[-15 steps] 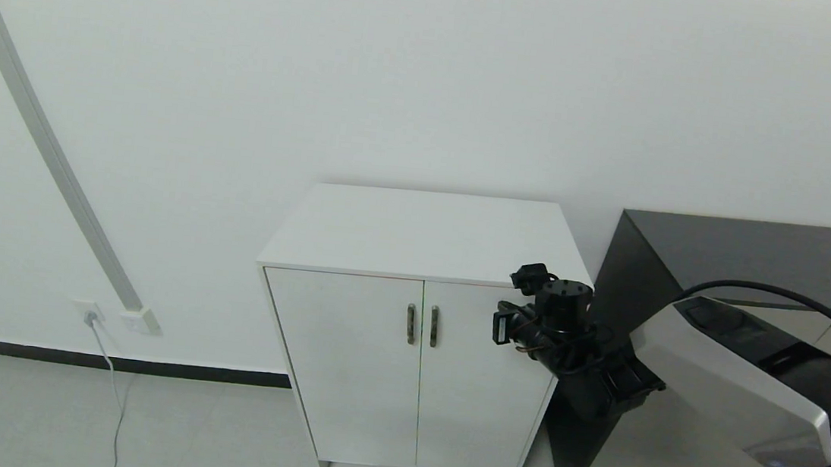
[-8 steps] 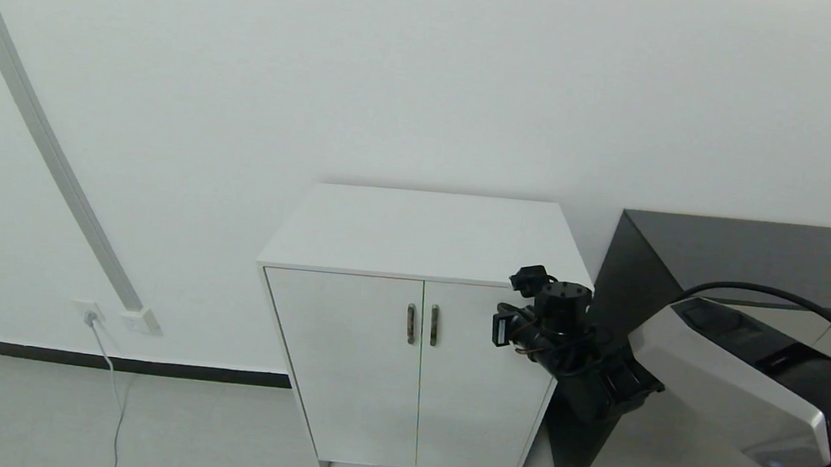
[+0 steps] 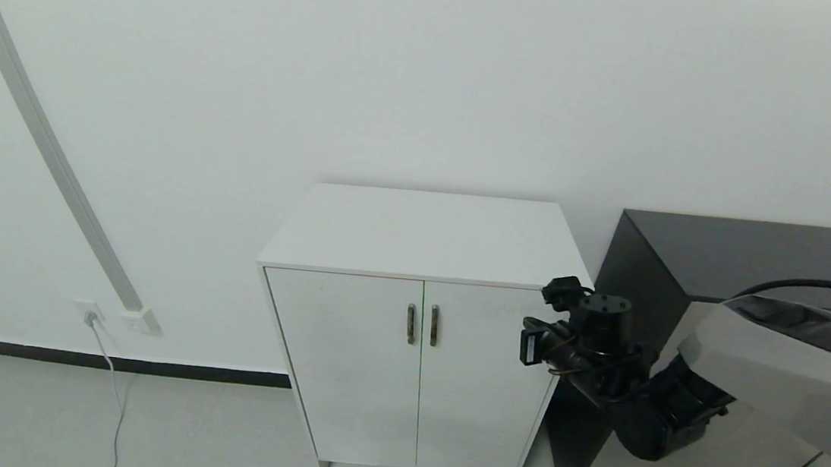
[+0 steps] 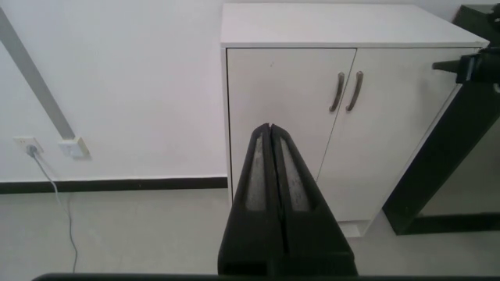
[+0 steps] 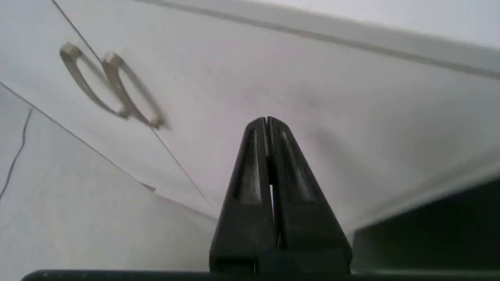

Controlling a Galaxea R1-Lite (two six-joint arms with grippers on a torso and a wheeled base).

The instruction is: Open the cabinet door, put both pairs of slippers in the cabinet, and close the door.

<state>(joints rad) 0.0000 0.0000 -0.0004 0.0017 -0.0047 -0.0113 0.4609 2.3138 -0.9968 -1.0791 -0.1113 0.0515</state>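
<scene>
Looking from the head view, you see the white cabinet standing against the wall with both doors shut and flush. Its 2 handles sit side by side at the middle seam. The right gripper hangs in front of the right door's outer edge, near the top corner and well apart from the handles. From here you cannot tell how its fingers stand. A dark sideboard stands just beside the cabinet's right side, so the right arm sits over that narrow junction. To the cabinet's left the floor lies open as far as a wall socket with a cable hanging to the floor.

In the left wrist view, the left gripper has its 2 fingers pressed together with nothing between them. It is set back from the cabinet and faces the left door, with floor between them. The right gripper's tip shows at the cabinet's right edge.

In the right wrist view, the right gripper's fingers are also closed tight and hold nothing. Their tips lie over the face of the right door, apart from the 2 handles. The dark sideboard's edge shows near the gripper.
</scene>
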